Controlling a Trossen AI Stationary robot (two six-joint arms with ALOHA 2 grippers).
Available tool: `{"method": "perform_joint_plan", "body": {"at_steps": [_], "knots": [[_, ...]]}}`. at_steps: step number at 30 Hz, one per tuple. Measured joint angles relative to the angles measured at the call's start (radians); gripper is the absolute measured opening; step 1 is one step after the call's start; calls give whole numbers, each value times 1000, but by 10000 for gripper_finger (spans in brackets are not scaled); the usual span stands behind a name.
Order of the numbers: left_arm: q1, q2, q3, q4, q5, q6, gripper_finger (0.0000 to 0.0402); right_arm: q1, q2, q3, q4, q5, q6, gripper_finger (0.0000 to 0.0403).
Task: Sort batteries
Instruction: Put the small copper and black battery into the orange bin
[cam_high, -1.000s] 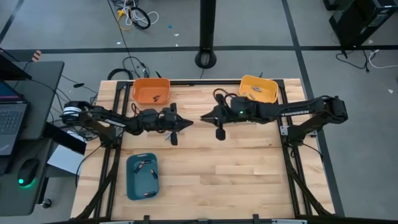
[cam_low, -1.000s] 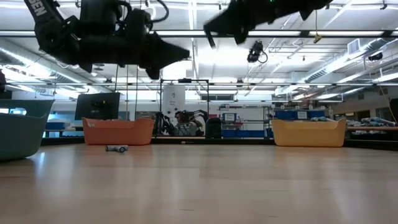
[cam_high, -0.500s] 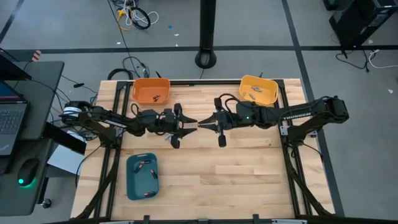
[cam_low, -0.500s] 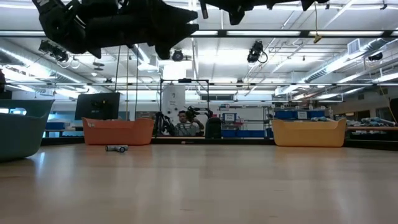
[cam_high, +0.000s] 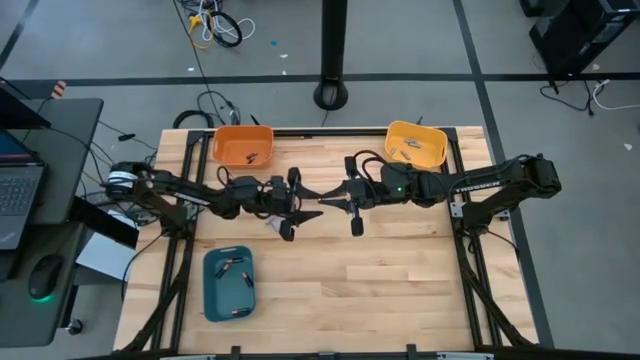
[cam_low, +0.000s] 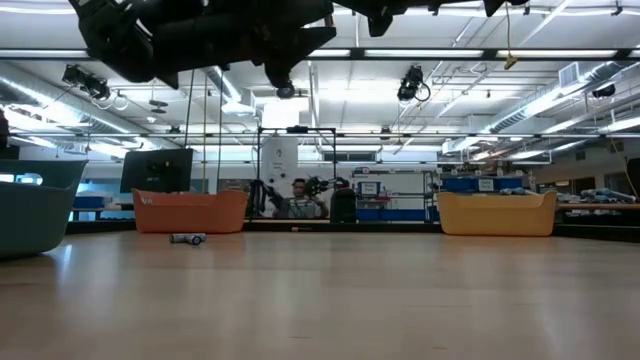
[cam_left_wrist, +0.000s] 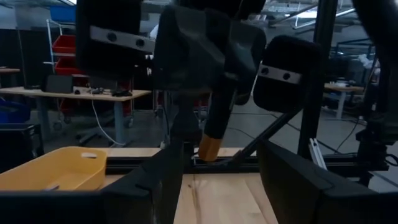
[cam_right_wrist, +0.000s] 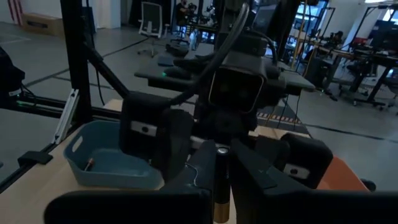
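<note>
- High view, for your record: both arms meet nose to nose above the middle of the wooden bench (cam_high: 380, 280), raised clear of its surface.
- Left claw (cam_high: 305, 195): fingers spread wide, gripping nothing.
- Right claw (cam_high: 322, 201): pinched shut on a battery (cam_right_wrist: 220, 186), a slim dark cylinder with a gold end, which you see clamped between the fingers in the right wrist view.
- Orange tray (cam_high: 243, 145), far left corner: holds a dark battery or two.
- Yellow tray (cam_high: 416, 142), far right corner: holds a few small pieces, too small to tell apart.
- Teal tray (cam_high: 229, 284), near left: holds several batteries.
- Loose battery (cam_low: 187, 238): in the low view you find it lying on the bench just in front of the orange tray.
</note>
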Motion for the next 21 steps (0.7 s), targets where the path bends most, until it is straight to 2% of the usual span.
{"method": "perform_joint_plan", "body": {"at_steps": [6,11,16,21], "knots": [[0,40,37,10,11,1,209,0,0,0,0,1,-9,38],[0,40,37,38,22,0,186,0,0,0,-1,1,-19,38],[0,40,37,54,21,-1,139,0,0,0,-2,1,-19,38],[0,40,37,56,9,20,65,0,0,0,-2,1,-17,38]]}}
